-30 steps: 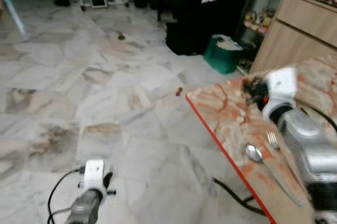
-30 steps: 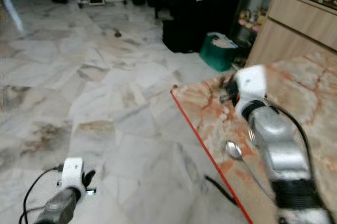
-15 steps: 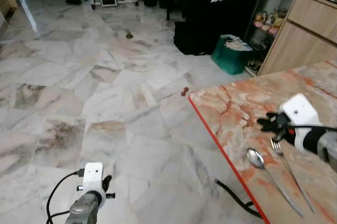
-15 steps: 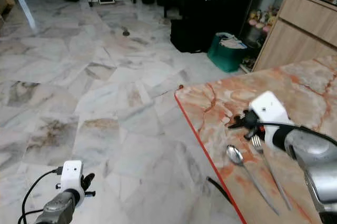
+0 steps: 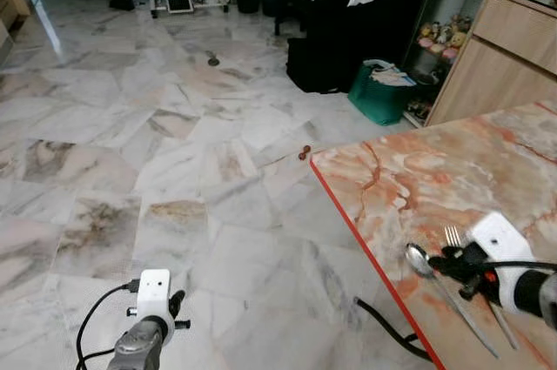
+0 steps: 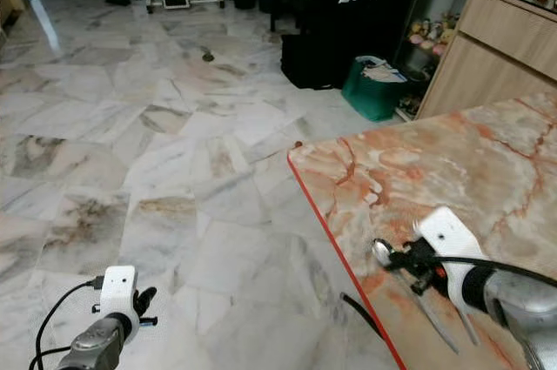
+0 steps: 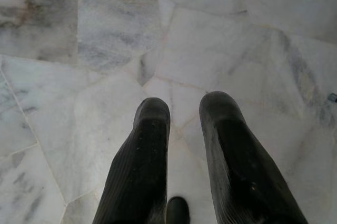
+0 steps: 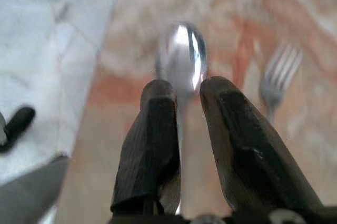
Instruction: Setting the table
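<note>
On the marble-patterned table (image 5: 409, 170), a spoon (image 5: 421, 259) and fork (image 5: 452, 236) lie side by side near the red edge; no plate or glass is visible, so the setting looks barely begun; the right gripper (image 8: 181, 95), fingers slightly parted, straddles the spoon's neck, whether pinching it I cannot tell; the left gripper (image 7: 184, 116) hangs empty, slightly parted, over the floor.

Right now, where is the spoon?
The spoon lies on the marble table near its red left edge, at the robot's right, just left of the fork. The right gripper hangs over its handle.
</note>
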Robot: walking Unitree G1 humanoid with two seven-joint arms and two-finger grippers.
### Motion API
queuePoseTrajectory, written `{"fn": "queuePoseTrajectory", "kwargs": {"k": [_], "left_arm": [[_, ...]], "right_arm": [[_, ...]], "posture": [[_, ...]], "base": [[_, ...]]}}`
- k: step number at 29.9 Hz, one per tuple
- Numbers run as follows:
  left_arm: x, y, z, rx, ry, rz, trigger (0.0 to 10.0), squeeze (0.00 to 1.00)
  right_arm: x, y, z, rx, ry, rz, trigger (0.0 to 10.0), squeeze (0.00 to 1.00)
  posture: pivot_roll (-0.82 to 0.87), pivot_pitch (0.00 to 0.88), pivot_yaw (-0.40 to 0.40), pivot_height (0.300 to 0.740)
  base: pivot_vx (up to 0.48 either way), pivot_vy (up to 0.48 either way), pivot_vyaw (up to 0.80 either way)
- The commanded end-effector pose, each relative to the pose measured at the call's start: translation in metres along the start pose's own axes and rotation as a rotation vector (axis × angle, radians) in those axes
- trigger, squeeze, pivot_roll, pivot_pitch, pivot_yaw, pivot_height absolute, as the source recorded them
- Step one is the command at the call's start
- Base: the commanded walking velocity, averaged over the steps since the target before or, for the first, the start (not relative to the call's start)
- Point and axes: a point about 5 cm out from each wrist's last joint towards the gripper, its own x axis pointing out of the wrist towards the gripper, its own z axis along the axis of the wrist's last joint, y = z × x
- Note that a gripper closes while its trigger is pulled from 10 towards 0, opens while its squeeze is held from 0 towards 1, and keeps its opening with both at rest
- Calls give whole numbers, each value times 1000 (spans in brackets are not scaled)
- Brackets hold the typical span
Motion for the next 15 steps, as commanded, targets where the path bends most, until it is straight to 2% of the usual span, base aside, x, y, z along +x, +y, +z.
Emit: {"fn": "queuePoseTrajectory", "kwargs": {"k": [1,3,7,13,14,15], "left_arm": [[-1,0,-5,-3,28,-3,10000,0],[-1,0,-6,-1,31,-4,10000,0],[-2,1,-7,3,37,-7,10000,0],[-2,2,-7,8,41,-6,10000,0],[-2,2,-7,9,42,-5,10000,0],[-2,2,-7,11,44,-4,10000,0]], "right_arm": [[-9,-6,0,-22,21,-44,10000,0],[-9,-9,-3,-16,35,-73,10000,0],[-4,-3,-1,32,16,-64,10000,0],[-2,3,-5,54,19,-42,10000,0],[-1,3,-5,60,17,-40,10000,533],[-1,5,-6,62,16,-34,10000,1000]], "posture": [[41,0,-7,727],[39,0,-6,727],[41,0,-5,727],[44,0,-4,727],[42,0,-2,727],[42,0,-2,727]], "base": [[0,0,0],[0,0,0],[0,0,0],[0,0,0],[0,0,0],[0,0,0]]}}
